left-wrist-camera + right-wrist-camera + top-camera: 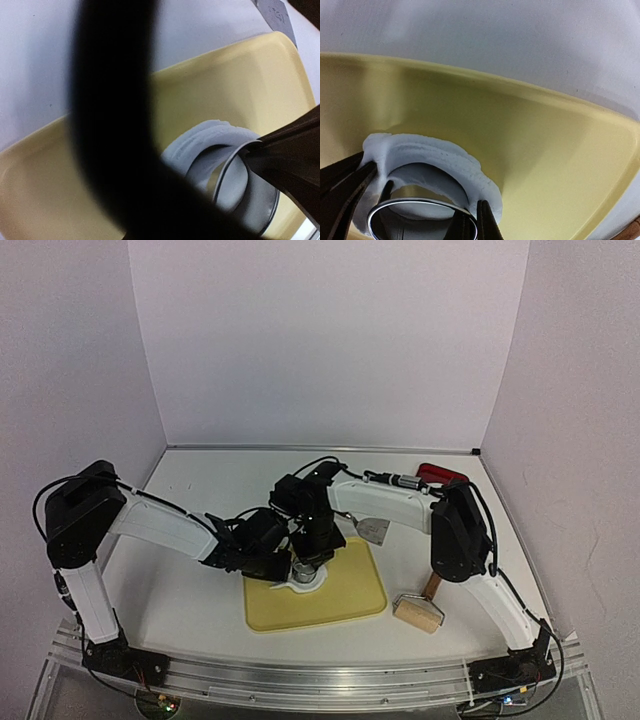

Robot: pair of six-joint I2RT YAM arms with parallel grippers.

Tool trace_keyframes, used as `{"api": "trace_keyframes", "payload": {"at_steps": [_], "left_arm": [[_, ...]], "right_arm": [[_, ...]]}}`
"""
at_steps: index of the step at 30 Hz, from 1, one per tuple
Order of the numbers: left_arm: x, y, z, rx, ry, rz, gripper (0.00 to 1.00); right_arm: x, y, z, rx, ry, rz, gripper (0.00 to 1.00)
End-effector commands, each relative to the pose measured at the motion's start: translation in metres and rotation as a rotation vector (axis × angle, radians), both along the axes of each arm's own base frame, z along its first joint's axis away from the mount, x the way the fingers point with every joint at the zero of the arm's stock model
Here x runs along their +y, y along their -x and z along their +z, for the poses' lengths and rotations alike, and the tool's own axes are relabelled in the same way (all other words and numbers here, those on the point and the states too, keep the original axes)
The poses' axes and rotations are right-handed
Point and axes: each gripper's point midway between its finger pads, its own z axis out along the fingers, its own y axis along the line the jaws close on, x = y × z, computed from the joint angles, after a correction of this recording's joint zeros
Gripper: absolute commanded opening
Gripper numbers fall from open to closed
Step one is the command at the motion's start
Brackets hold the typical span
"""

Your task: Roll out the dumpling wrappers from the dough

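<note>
Both sets of my fingers meet over the yellow board (350, 595), which lies by the middle of the bench's (200, 490) near edge. The dough (445, 157), a ragged white strip curling round a gap, sits toward the board's far edge, left of its middle. My right fingers (308, 562) are closed on the rim of the steel ring cutter (262, 215), which stands in that gap with white dough showing inside it. My left fingers (355, 172) are open wide, with one tip at the ring's rim. A wooden hand roller (418, 612) lies on the bench just off the board's right side, and a metal scraper (374, 530) rests by its far right corner.
</note>
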Motion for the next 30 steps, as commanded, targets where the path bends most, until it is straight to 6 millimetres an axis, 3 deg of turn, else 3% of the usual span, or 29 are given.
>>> {"api": "trace_keyframes", "payload": {"at_steps": [1, 9, 15, 23, 30], "left_arm": [[0.076, 0.138, -0.084, 0.448, -0.309, -0.102, 0.0], [0.09, 0.167, -0.087, 0.464, -0.371, -0.046, 0.0], [0.103, 0.174, -0.081, 0.473, -0.344, 0.028, 0.0], [0.085, 0.166, -0.061, 0.425, -0.247, -0.002, 0.0], [0.038, 0.169, -0.043, 0.383, -0.056, -0.205, 0.0]], "right_arm": [[-0.072, 0.017, -0.082, 0.071, 0.357, -0.04, 0.0], [-0.086, 0.015, -0.083, 0.056, 0.406, -0.061, 0.0], [-0.098, 0.013, -0.077, 0.045, 0.431, -0.071, 0.0], [-0.106, 0.012, -0.073, 0.048, 0.432, -0.084, 0.0], [-0.1, 0.006, -0.075, 0.061, 0.398, -0.099, 0.0]]}}
